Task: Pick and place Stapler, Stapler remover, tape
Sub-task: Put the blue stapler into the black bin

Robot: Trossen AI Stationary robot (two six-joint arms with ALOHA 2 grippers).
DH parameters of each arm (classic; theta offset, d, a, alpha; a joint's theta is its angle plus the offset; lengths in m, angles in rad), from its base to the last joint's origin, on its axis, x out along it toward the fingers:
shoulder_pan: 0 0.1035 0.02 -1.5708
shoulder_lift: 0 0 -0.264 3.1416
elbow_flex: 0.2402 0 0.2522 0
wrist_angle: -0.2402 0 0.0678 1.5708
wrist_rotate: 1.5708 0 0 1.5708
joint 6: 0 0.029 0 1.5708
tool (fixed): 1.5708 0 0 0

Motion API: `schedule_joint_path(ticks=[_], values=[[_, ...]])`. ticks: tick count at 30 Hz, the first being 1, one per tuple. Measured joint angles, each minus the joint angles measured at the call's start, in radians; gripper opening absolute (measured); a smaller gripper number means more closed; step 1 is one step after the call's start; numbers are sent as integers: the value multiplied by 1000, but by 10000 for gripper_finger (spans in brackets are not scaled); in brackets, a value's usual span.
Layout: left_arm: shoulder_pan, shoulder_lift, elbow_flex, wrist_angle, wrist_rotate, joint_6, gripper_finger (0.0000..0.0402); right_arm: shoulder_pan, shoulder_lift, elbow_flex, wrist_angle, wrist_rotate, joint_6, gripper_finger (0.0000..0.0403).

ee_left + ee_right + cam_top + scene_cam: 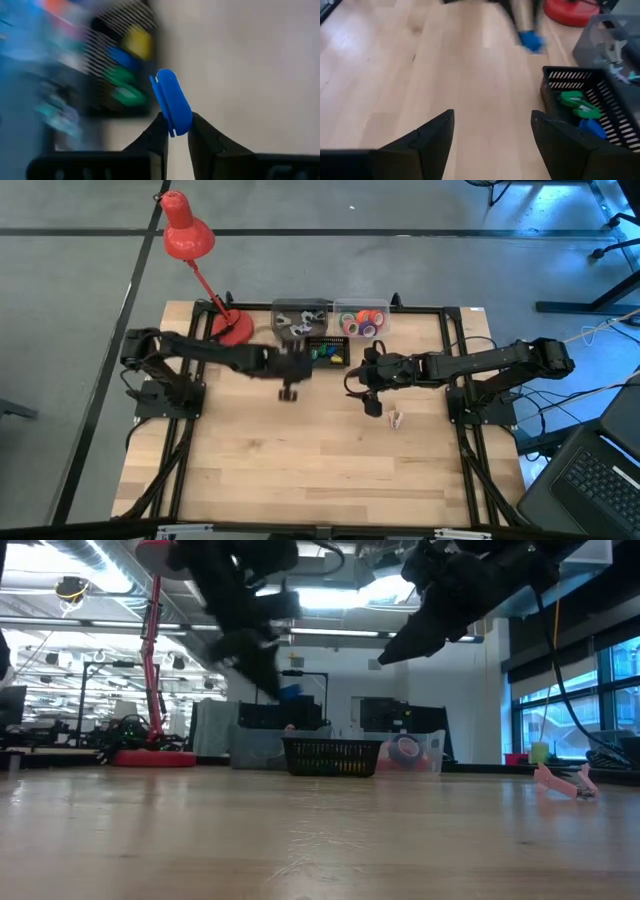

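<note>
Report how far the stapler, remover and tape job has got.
Left: a pink item lies on the wooden table. In hand: the left gripper is shut on a small blue plastic stapler. Looks done: coloured tape rolls in their clear bin, more staplers in the black basket. Right gripper open.

Red desk lamp point(188, 240), wooden table point(300, 470)
</note>
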Motion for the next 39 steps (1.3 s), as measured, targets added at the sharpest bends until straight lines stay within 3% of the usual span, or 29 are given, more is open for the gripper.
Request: schedule_joint_path(ticks=[2,7,13,17,33,39], values=[[65,-9,1,112,20,51,39,0,0,0,5,23,-10,265],[243,33,2,341,206,97,39,0,0,0,7,165,-1,265],[376,153,1,412,339,87,39,0,0,0,-44,475,84,265],[398,231,0,408,380,77,39,0,0,0,-92,590,142,265],[344,289,10,431,387,104,44,-1,0,0,-117,583,170,265],[339,285,10,442,282,103,165,-1,0,0,-117,583,169,265]])
